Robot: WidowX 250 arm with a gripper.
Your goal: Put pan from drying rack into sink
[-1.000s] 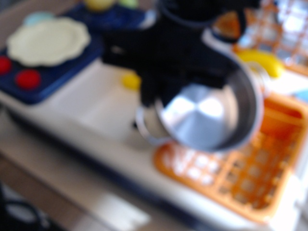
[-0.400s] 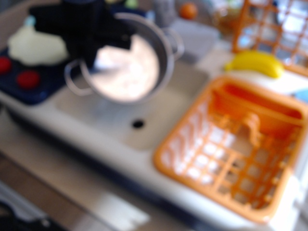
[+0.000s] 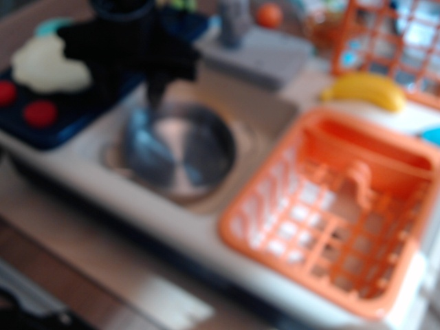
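Observation:
The view is blurred. The shiny steel pan (image 3: 180, 151) lies flat inside the cream sink (image 3: 265, 117), covering its drain. My black gripper (image 3: 152, 97) hangs over the pan's far left rim, its dark tip reaching down onto that rim and looking closed on it. The orange drying rack (image 3: 330, 206) stands to the right of the sink with no pan in it. The grey faucet (image 3: 234, 24) is at the back of the sink.
A dark blue stovetop (image 3: 48, 110) with red knobs and a cream plate (image 3: 45, 65) lies to the left. A yellow banana (image 3: 368, 89) and a tall orange wire basket (image 3: 385, 41) stand behind the rack. The counter's front edge runs below.
The pan has gone from above the rack, leftward over the sink, and down into the basin. My gripper moved with it and lowered.

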